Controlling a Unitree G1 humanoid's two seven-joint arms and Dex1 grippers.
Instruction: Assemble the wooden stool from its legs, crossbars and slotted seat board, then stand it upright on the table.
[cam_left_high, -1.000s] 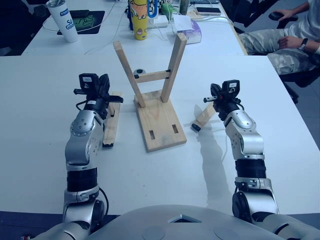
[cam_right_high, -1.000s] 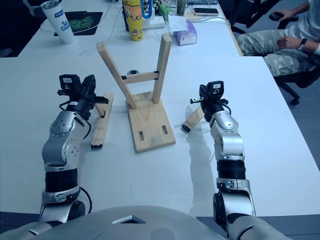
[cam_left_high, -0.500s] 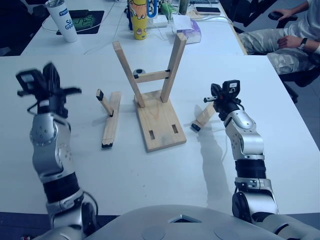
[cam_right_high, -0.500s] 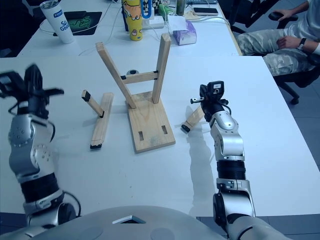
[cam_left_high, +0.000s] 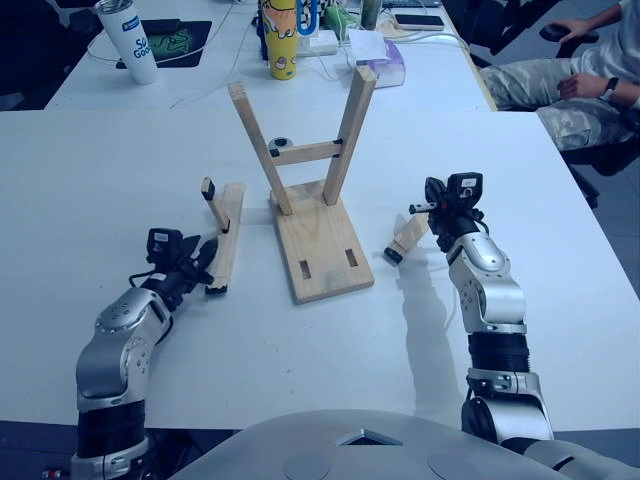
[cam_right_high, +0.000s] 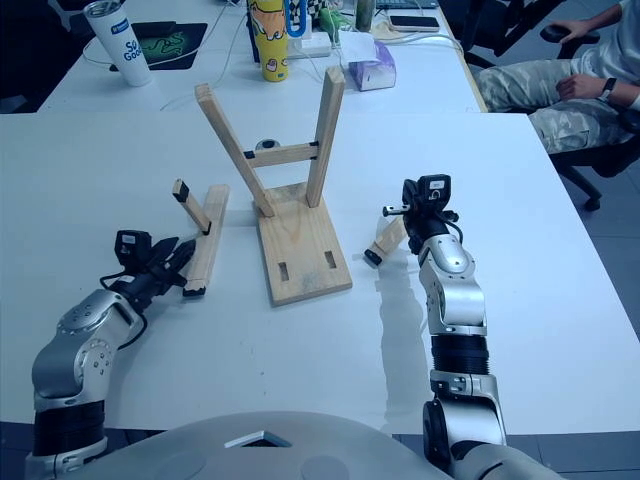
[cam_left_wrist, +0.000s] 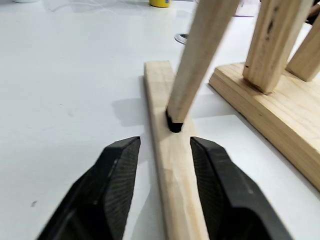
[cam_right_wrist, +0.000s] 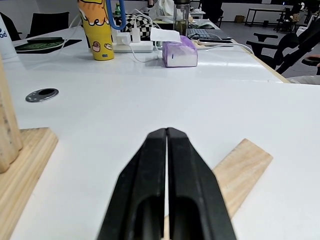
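Note:
The slotted seat board (cam_left_high: 322, 245) lies flat mid-table. Two legs (cam_left_high: 350, 130) rise from its far end, joined by a crossbar (cam_left_high: 305, 152). To its left a loose leg (cam_left_high: 226, 232) lies flat with a short crossbar (cam_left_high: 211, 200) sticking up from it. My left gripper (cam_left_wrist: 165, 145) sits low at that leg's near end, open, one finger on each side. Another loose leg (cam_left_high: 408, 236) lies right of the board. My right gripper (cam_right_wrist: 166, 133) hovers shut over its far end with nothing held.
A second table behind holds a tumbler (cam_left_high: 130, 40), a yellow cup (cam_left_high: 279, 38), a power strip and a tissue pack (cam_left_high: 385, 62). A cable grommet (cam_left_high: 280, 143) sits behind the stool. A person sits at the far right. Bare table lies in front.
My left arm lifted off the left loose leg, swung out left, then dropped low at that leg's near end. The right arm hardly moved.

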